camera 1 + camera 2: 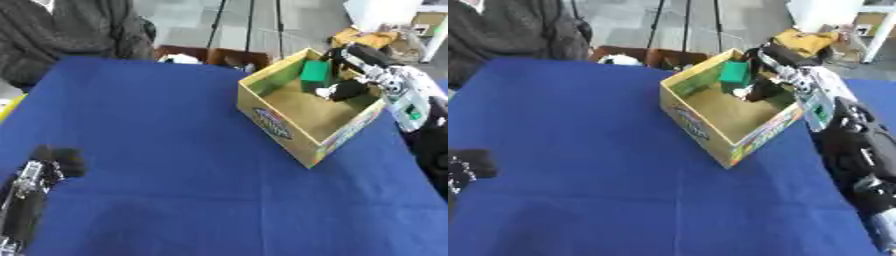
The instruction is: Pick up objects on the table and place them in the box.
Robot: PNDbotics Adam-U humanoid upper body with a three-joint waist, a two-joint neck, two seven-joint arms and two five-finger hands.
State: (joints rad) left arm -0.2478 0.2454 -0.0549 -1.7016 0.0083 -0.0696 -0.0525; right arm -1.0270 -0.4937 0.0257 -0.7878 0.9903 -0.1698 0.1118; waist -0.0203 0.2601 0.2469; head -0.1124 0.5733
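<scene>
Nearest you, low on the left, your left robot hand [59,159] is held above the blue bench [157,125] with its dark fingers curled in and nothing held in them. The arm behind it runs down to the lower left corner.

Farther out and to the right, the cardboard box [289,131] sits on the bench with one corner turned toward you, its top open and its brown floor showing. Printed colours run along its near outer walls.

Your right arm comes in from the right side and reaches over the far rim of the box. Your right robot hand [343,90] is down inside, near the far corner, with its dark fingers curled. Right at the hand is a green block [314,70]. You cannot tell from either eye view whether the fingers actually have hold of the block or only lie next to it.
</scene>
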